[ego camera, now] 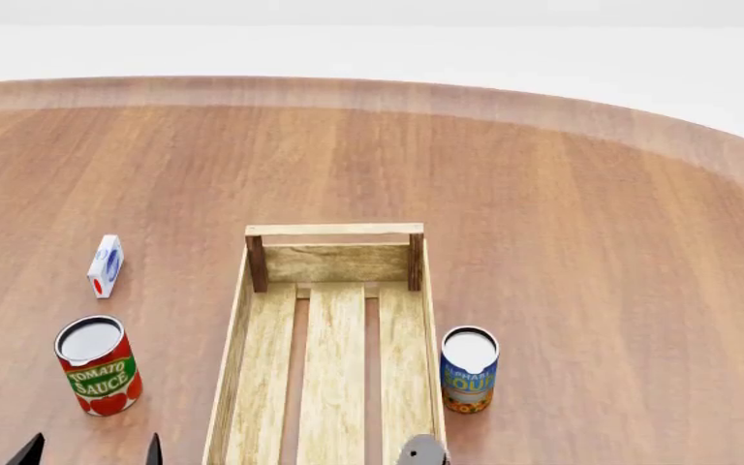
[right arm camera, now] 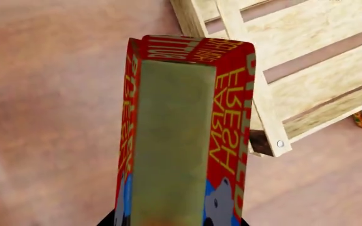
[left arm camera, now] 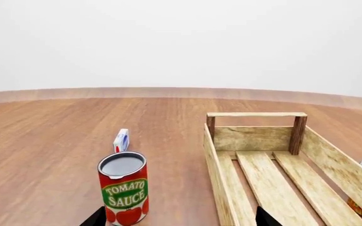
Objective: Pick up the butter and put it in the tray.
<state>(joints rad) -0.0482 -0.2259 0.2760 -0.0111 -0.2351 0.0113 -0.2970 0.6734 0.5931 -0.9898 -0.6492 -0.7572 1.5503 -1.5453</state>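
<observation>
The butter (right arm camera: 175,141), a red-orange carton with yellow lettering and a cow on a blue corner, fills the right wrist view. My right gripper (right arm camera: 176,222) is shut on its near end and holds it above the table, beside a corner post of the tray (right arm camera: 307,28). The butter is out of sight in the head view. The tray (ego camera: 233,339), a long pale slatted crate, lies lengthwise in the middle and holds nothing; it also shows in the left wrist view (left arm camera: 216,174). My left gripper (left arm camera: 179,219) is open and empty, low at the near left (ego camera: 90,451).
A tomato sauce can (ego camera: 97,366) stands left of the tray, right in front of the left gripper (left arm camera: 123,188). A small white-blue carton (ego camera: 106,265) stands behind it. A blue-labelled can (ego camera: 469,370) stands against the tray's right side. The round wooden table (ego camera: 579,194) stretches beyond.
</observation>
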